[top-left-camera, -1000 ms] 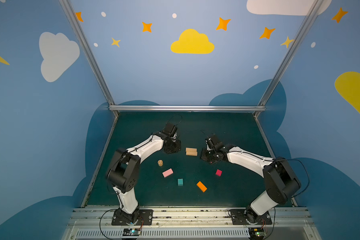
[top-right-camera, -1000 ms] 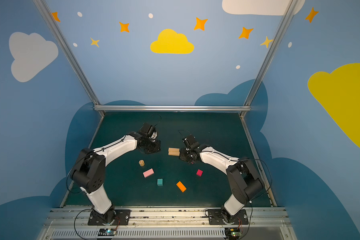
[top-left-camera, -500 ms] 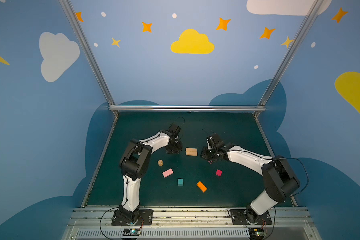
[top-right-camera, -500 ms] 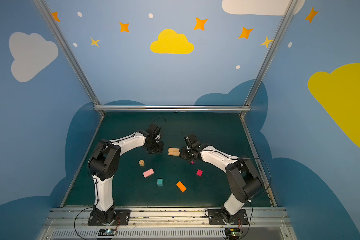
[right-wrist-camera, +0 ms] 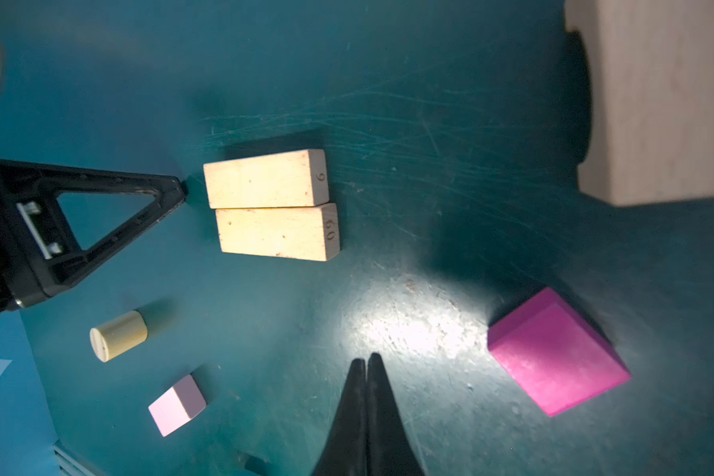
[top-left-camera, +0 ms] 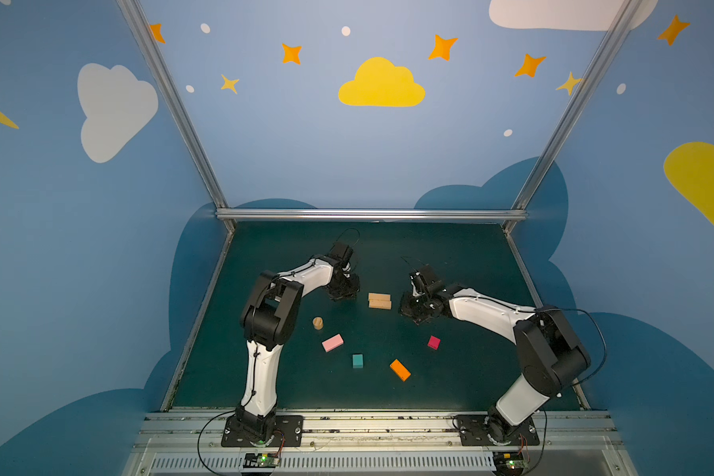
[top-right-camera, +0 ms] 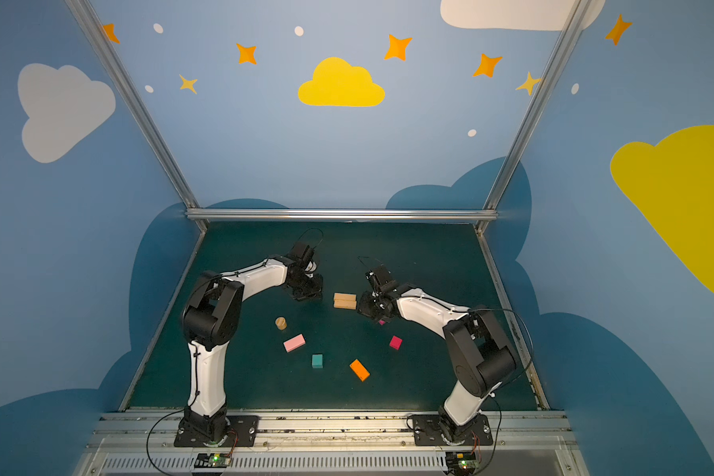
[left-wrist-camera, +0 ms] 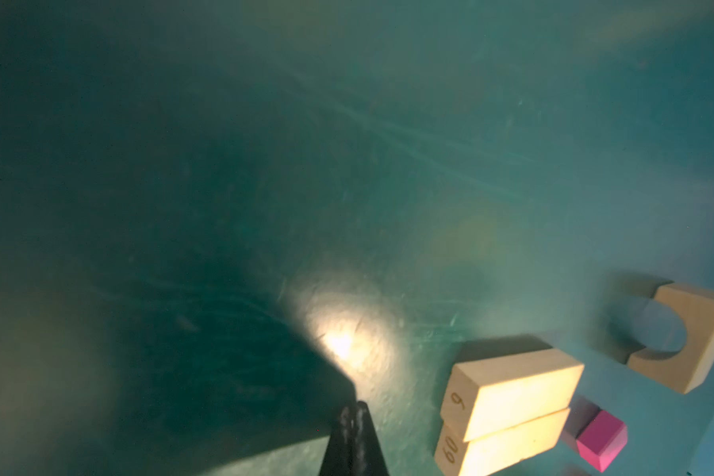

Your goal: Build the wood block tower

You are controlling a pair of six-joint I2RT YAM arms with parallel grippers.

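Two tan oblong wood blocks point(top-left-camera: 379, 300) point(top-right-camera: 344, 300) lie side by side mid-table, with no tower standing. Loose nearer the front are a tan cylinder point(top-left-camera: 317, 323), a pink oblong point(top-left-camera: 332, 342), a teal cube point(top-left-camera: 357, 360), an orange oblong point(top-left-camera: 400, 369) and a red cube point(top-left-camera: 433, 342). A magenta cube point(right-wrist-camera: 557, 350) and a tan arch-cut block point(right-wrist-camera: 660, 99) lie by my right gripper point(right-wrist-camera: 365, 356), which is shut and empty, low to the right of the oblongs point(top-left-camera: 409, 307). My left gripper point(left-wrist-camera: 356, 406) is shut and empty, its tip just off their left end point(top-left-camera: 344, 293).
The dark green table point(top-left-camera: 450, 255) is walled by blue panels, with a metal rail point(top-left-camera: 367, 214) along the back. Both arm bases point(top-left-camera: 260, 428) sit at the front edge. The right forearm hides the arch block in both top views.
The left arm's elbow has risen and swung forward, and its shut gripper has crept slightly right toward the tan oblongs. The right gripper has barely shifted. No block has moved.
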